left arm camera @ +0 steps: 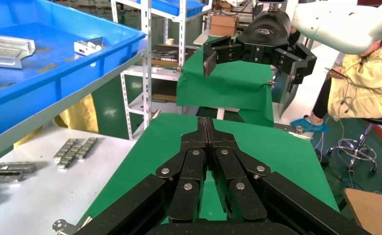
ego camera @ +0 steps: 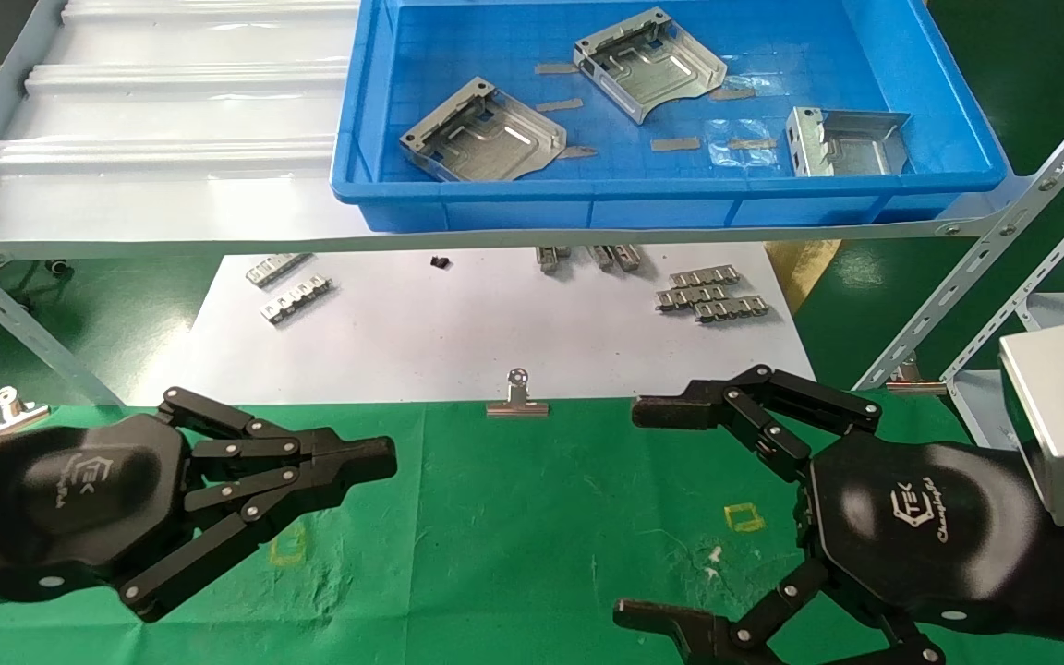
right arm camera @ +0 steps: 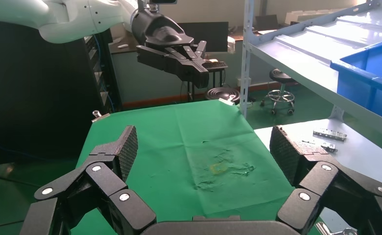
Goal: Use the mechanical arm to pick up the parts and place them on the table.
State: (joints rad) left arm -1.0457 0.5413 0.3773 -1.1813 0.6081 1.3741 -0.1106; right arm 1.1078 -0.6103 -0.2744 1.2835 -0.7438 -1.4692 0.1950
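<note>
Three silver sheet-metal parts lie in a blue bin (ego camera: 587, 192) on the shelf: one at the left (ego camera: 486, 137), one at the back (ego camera: 650, 63), one at the right (ego camera: 851, 140). My left gripper (ego camera: 375, 459) is shut and empty, low over the green table (ego camera: 513, 536) at its left; its fingers meet in the left wrist view (left arm camera: 205, 125). My right gripper (ego camera: 640, 513) is open and empty over the table's right side. In the right wrist view (right arm camera: 204, 148) its pads stand wide apart above a yellow mark (right arm camera: 217, 168).
A white sheet (ego camera: 495, 323) beyond the cloth carries small ribbed strips (ego camera: 712, 294) and more at the left (ego camera: 296, 300). A silver binder clip (ego camera: 517, 399) sits at the cloth's far edge. The grey shelf (ego camera: 172, 139) overhangs; slanted shelf struts (ego camera: 985, 249) stand at the right.
</note>
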